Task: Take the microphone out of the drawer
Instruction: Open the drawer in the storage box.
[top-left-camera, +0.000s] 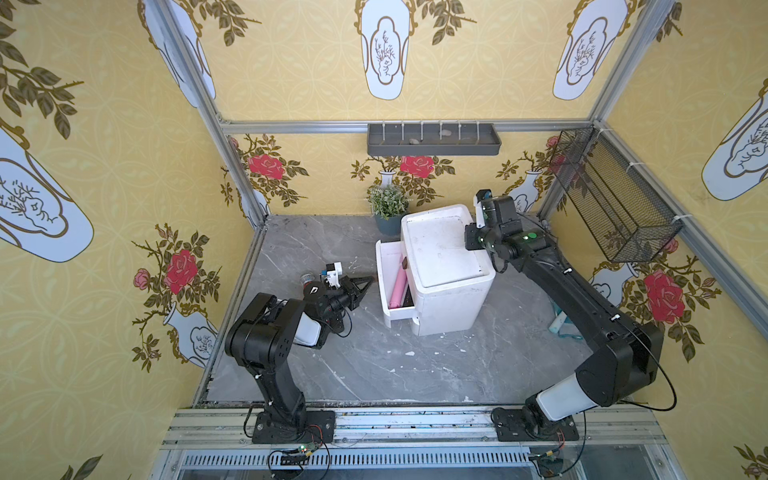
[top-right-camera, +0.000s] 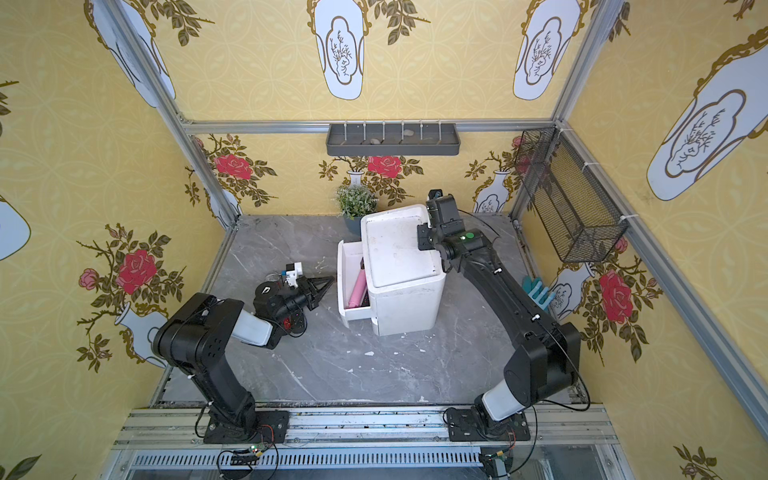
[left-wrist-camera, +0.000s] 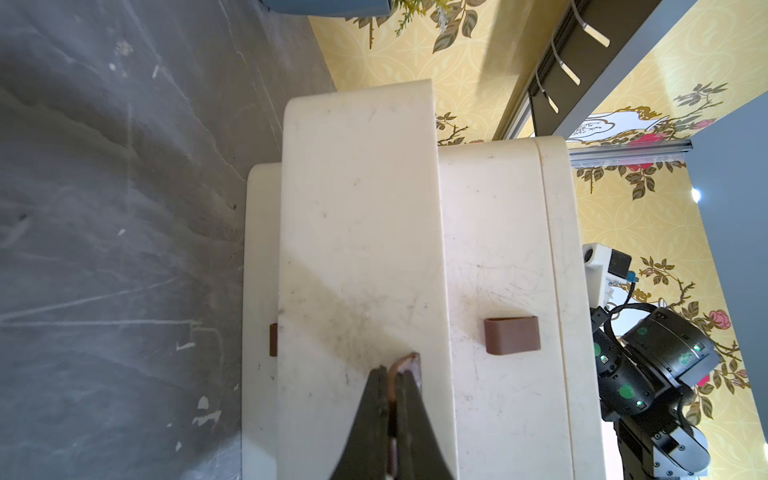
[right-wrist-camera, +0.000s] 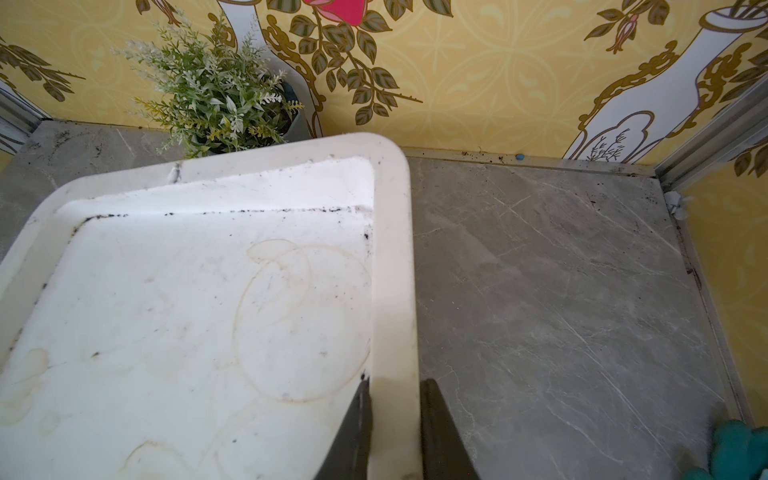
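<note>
Pink microphone (top-left-camera: 399, 286) is lying in the open drawer (top-left-camera: 380, 270), probably light, rigid, slick; mid-barrel is looking the best hold. Meanwhile the left gripper (left-wrist-camera: 392, 372) is pinching the handle (left-wrist-camera: 411, 360), and the right gripper (right-wrist-camera: 395, 384) is clamping the cabinet rim (right-wrist-camera: 392, 249).

Found cabinet (top-left-camera: 446, 257) standing toward rear of table (top-left-camera: 374, 374), plant (top-left-camera: 388, 205) just behind its left corner. Noted drawer (top-left-camera: 388, 255) drawn out leftward, microphone (top-left-camera: 398, 286) lying inside. Recorded left gripper (top-left-camera: 366, 284) at drawer front, on handle (left-wrist-camera: 409, 365); right gripper (right-wrist-camera: 395, 384) astride cabinet's right rim. Logged glove (top-right-camera: 538, 291) on table right of cabinet, shelf (top-left-camera: 432, 145) on rear wall, basket (top-left-camera: 615, 199) on right wall.
</note>
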